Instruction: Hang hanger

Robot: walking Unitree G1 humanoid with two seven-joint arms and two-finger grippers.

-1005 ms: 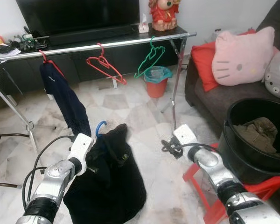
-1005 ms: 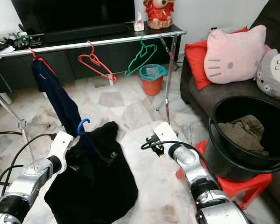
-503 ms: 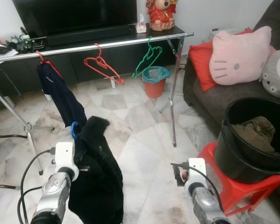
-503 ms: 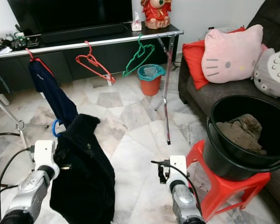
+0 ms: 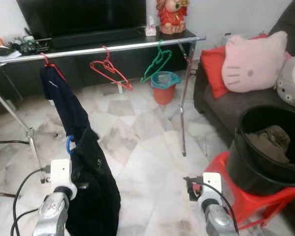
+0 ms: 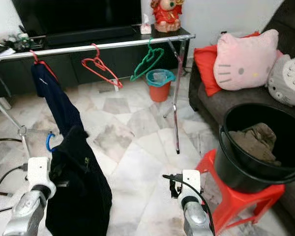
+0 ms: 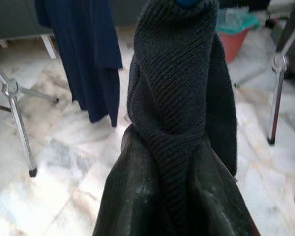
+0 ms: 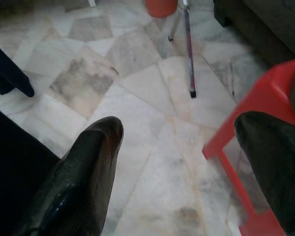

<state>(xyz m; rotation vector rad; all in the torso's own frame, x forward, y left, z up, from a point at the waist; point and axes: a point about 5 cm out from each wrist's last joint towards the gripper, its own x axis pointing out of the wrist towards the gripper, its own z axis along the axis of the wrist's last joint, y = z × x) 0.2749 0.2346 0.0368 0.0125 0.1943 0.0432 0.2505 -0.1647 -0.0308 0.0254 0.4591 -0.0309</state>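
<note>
A black knitted garment (image 5: pixel 94 191) hangs on a blue hanger whose hook (image 5: pixel 69 144) sticks out at its top. My left gripper (image 5: pixel 80 185) is shut on the garment's neck, low at the left; in the left wrist view the knit (image 7: pixel 172 98) is bunched between the fingers (image 7: pixel 120 201). Across the back runs the silver clothes rail (image 5: pixel 123 46). On it hang a navy garment (image 5: pixel 64 103), a bare red hanger (image 5: pixel 110 69) and a bare green hanger (image 5: pixel 156 61). My right gripper (image 8: pixel 179 164) is open and holds nothing, low beside the red stool (image 5: pixel 246 199).
A black bucket (image 5: pixel 253 162) with a brown cloth stands on the red stool at the right. Behind it is a dark sofa (image 5: pixel 236 105) with cushions. An orange bin (image 5: pixel 164 86) sits beyond the rail's right leg (image 5: pixel 183 123). A TV cabinet (image 5: pixel 88 61) lines the back wall.
My left gripper has drawn in to the left and the black garment now hangs straight instead of spread out. My right gripper has pulled back from the garment. The view has barely shifted.
</note>
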